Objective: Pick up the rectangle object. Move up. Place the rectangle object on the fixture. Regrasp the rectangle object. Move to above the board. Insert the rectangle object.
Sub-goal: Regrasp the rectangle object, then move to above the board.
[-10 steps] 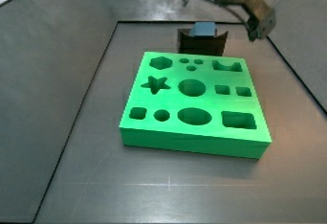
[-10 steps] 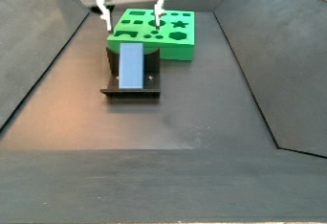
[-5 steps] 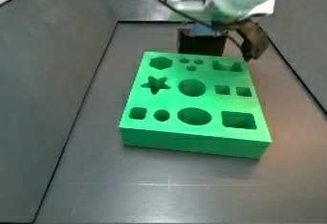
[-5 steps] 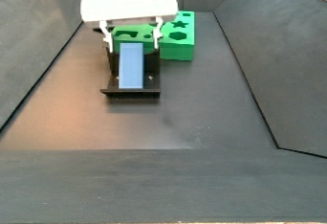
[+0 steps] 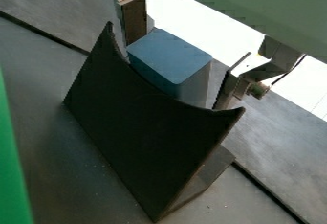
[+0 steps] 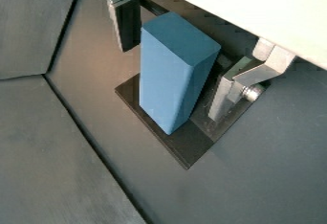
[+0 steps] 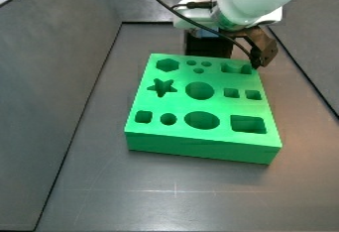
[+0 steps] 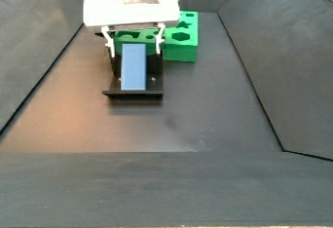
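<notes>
The rectangle object, a grey-blue block, leans in the notch of the dark fixture; it also shows in a side view. My gripper is low over the fixture, open, with one finger on each side of the block's upper end in both wrist views. Small gaps show between the fingers and the block. The green board with its shaped holes lies right beside the fixture. In that side view the block shows between the gripper's fingers.
Dark sloping walls close in the grey floor on both sides. The board sits just behind the fixture, partly hidden by the gripper body. Open floor stretches in front of the fixture.
My gripper has come down from above the fixture to the block, so its open fingers now straddle the block's upper end. The block and board have not moved.
</notes>
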